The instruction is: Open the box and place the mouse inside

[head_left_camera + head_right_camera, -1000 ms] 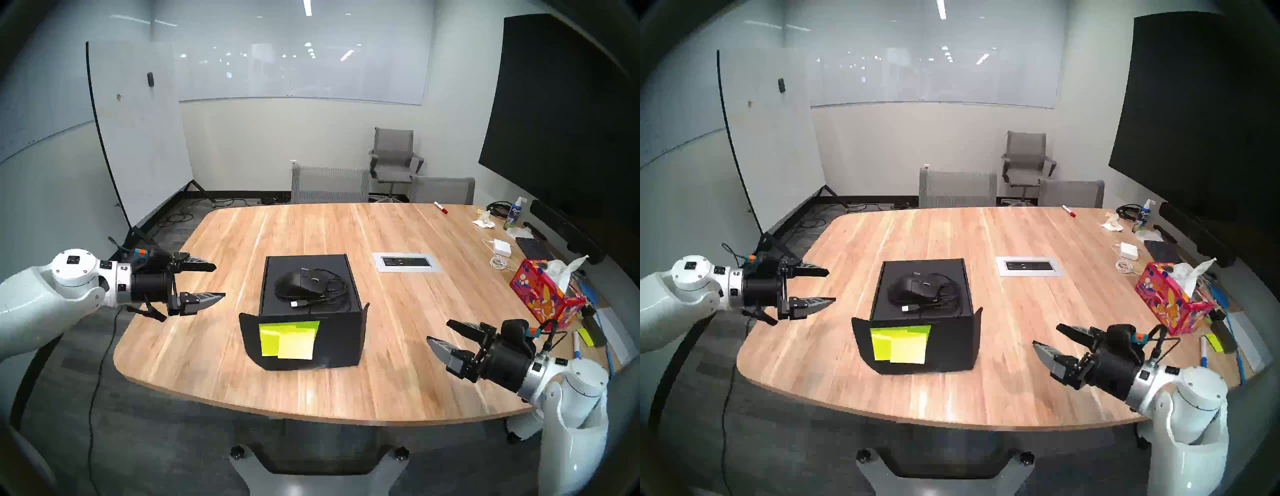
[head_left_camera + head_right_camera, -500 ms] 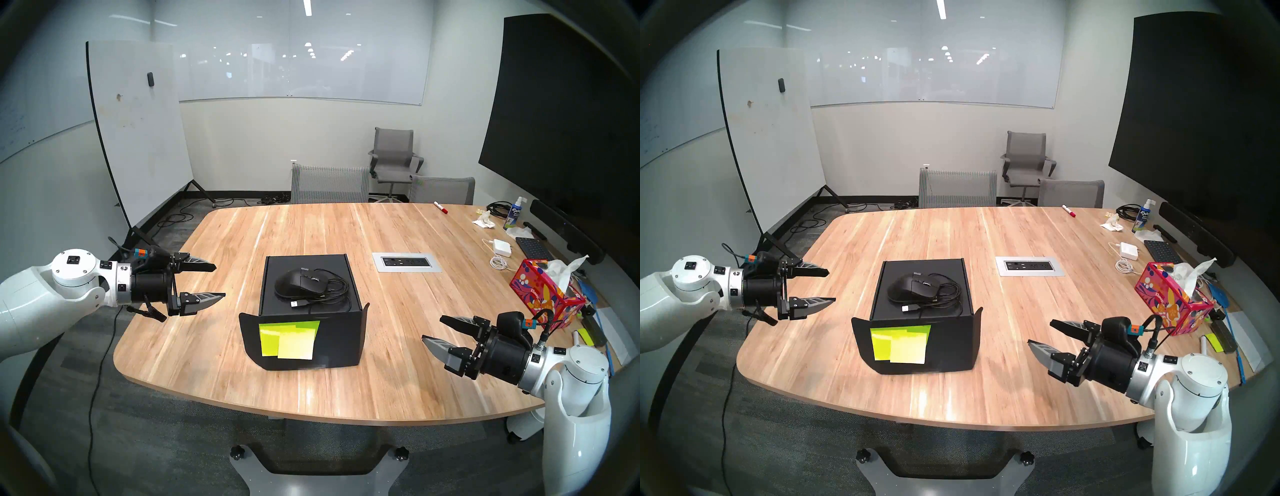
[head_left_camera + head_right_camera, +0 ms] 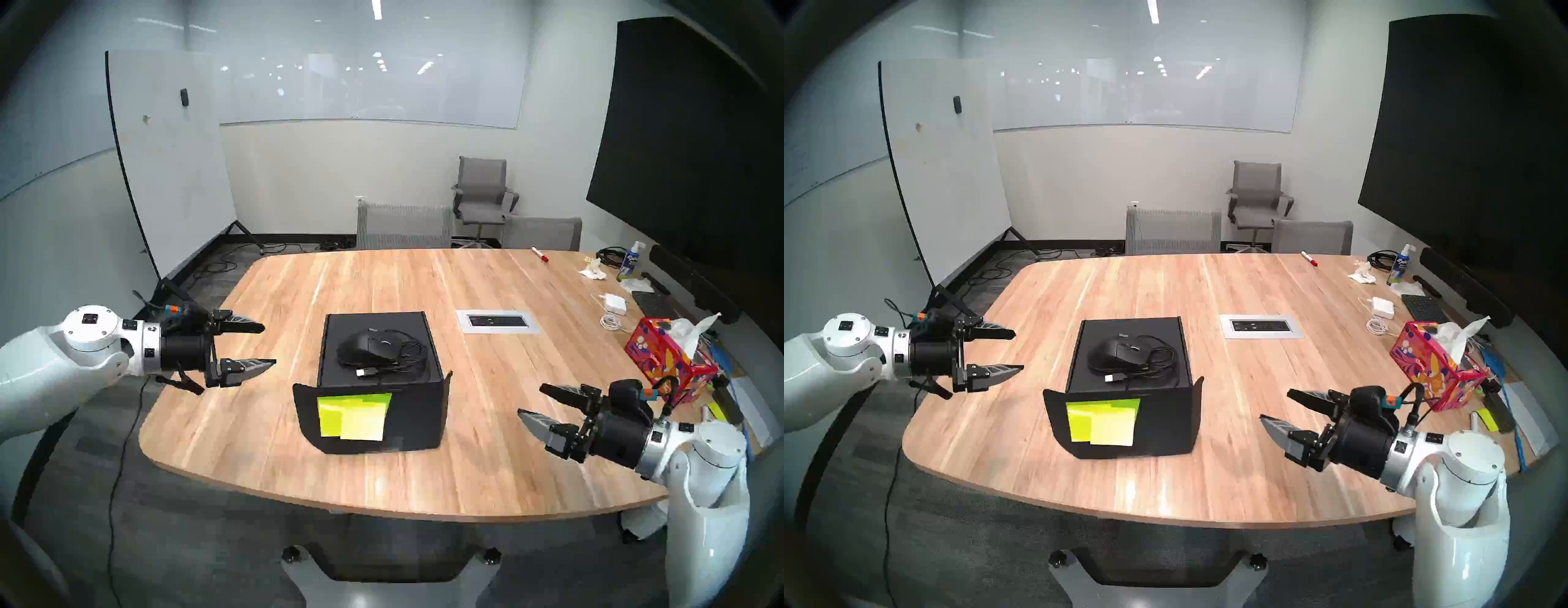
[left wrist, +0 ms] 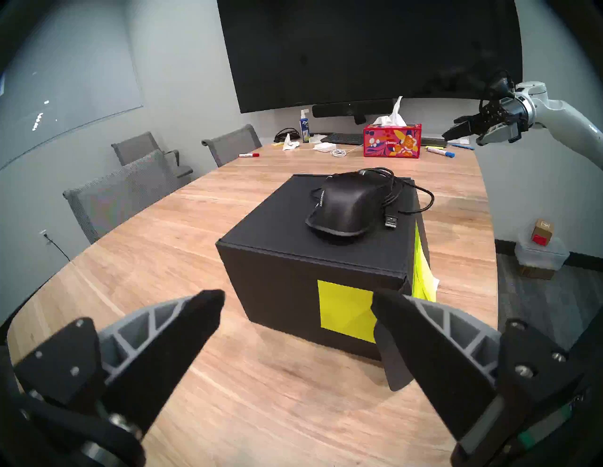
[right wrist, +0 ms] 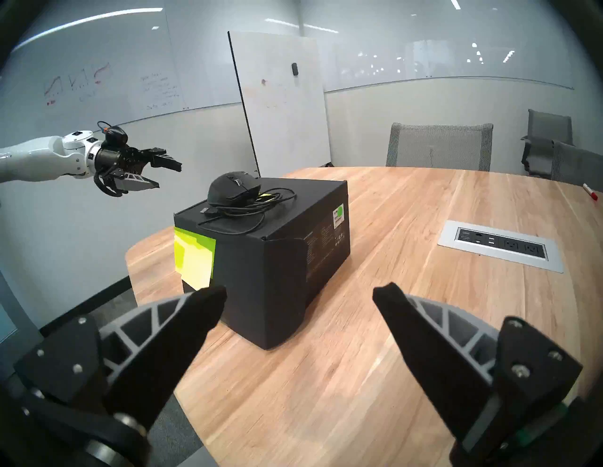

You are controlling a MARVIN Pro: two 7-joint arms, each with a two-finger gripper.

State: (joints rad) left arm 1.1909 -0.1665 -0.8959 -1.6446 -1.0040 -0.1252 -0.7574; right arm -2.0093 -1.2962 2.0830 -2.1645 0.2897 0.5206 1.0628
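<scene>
Left gripper (image 3: 267, 344) hangs spread wide and empty off the table's left edge. Box (image 3: 377, 407) sits mid-table, lid closed, front flap down with yellow-green sticky notes (image 3: 354, 416); mouse (image 3: 368, 346) lies on top with its cable (image 3: 409, 354) bundled beside it. Right gripper (image 3: 532, 401) hovers empty, fingers apart, near the box's right side. Judged: start, nothing opened. Next: mouse must come off before the lid lifts. Readable: "Kleenex" on the tissue box (image 4: 391, 143), "Expo" on the spray bottle (image 4: 304, 127).
</scene>
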